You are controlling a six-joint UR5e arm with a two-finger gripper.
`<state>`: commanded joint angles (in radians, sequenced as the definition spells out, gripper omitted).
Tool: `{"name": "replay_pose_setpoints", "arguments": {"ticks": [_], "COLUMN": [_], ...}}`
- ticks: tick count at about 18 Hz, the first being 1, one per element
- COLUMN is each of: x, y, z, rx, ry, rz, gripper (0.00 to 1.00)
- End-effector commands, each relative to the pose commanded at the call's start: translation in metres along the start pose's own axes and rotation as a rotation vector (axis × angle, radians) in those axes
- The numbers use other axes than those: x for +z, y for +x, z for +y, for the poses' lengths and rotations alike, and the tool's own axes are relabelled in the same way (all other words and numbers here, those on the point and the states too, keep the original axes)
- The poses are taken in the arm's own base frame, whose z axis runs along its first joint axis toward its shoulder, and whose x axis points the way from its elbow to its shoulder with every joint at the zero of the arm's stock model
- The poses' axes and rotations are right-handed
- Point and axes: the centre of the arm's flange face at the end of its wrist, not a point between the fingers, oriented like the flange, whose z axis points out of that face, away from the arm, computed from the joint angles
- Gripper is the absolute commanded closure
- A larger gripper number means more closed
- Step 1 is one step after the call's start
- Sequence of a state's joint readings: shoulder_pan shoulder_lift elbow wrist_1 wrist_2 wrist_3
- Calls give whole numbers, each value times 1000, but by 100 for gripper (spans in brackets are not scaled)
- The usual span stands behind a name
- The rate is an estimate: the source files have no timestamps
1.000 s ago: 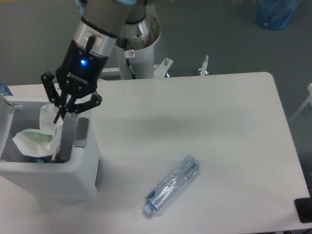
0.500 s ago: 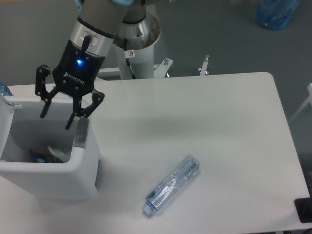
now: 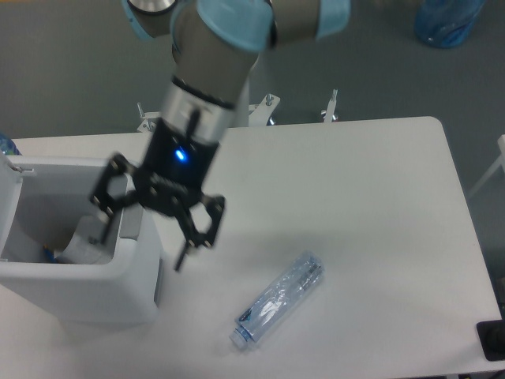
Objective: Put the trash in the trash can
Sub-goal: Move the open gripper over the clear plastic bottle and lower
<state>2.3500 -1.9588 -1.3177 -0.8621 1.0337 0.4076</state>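
The white trash can (image 3: 87, 288) stands at the table's left front with its top open. The crumpled white wrapper (image 3: 83, 246) lies inside it, partly hidden by the rim. The clear crushed plastic bottle (image 3: 280, 309) with bluish label lies on the table, right of the can. My gripper (image 3: 140, 237) is open and empty. It hangs above the can's right edge, one finger over the opening and the other over the table, left of the bottle.
A white table (image 3: 355, 197) holds everything. A blue bag (image 3: 450, 22) sits on the floor at the far right back. A dark object (image 3: 493, 339) shows at the table's front right corner.
The wrapper left the gripper and dropped into the can. The gripper opened, then swung right and forward, toward the bottle's side of the can.
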Motion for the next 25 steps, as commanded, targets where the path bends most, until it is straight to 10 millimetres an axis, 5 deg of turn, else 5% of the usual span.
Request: {"name": "replay_pose_setpoints", "arguments": {"ticks": [9, 18, 25], "x": [43, 90, 119], "y": [-68, -95, -96], "z": [20, 78, 117], "rx": [138, 256, 352], "ry": [-103, -304, -411], "rz": [-102, -138, -92], "gripper": [0, 1, 0]}}
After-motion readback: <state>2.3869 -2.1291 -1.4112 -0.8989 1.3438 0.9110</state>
